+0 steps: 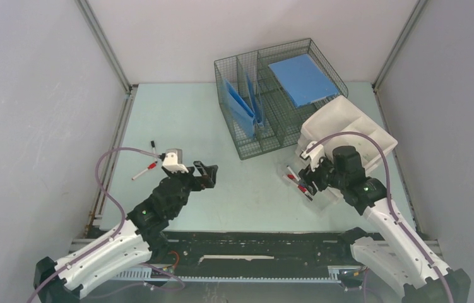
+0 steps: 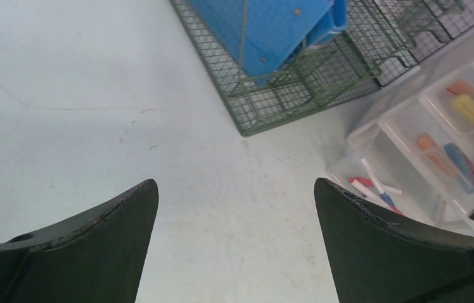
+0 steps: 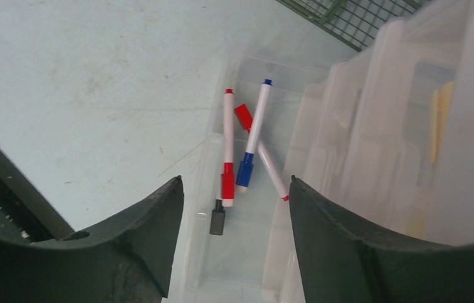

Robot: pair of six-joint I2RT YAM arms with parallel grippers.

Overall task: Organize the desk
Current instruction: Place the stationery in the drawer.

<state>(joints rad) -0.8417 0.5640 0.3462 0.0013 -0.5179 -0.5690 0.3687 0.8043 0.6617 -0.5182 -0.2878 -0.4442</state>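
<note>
Where grey walls (image 1: 32, 95) close in on three sides, the mint counter (image 1: 177, 120) lies under the left pincer (image 1: 206, 172), wide open, and the right pincer (image 1: 302, 182), open over a clear tray (image 3: 240, 259).

White-shelled arms (image 1: 105, 252) with black joints, mauve cables (image 1: 98, 172) and black jaws.

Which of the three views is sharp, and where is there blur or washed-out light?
Top view: even, soft light, sharp all over. Left wrist view: desk washed pale, near fingers dark and soft. Right wrist view: markers sharp, clear box hazy.
</note>
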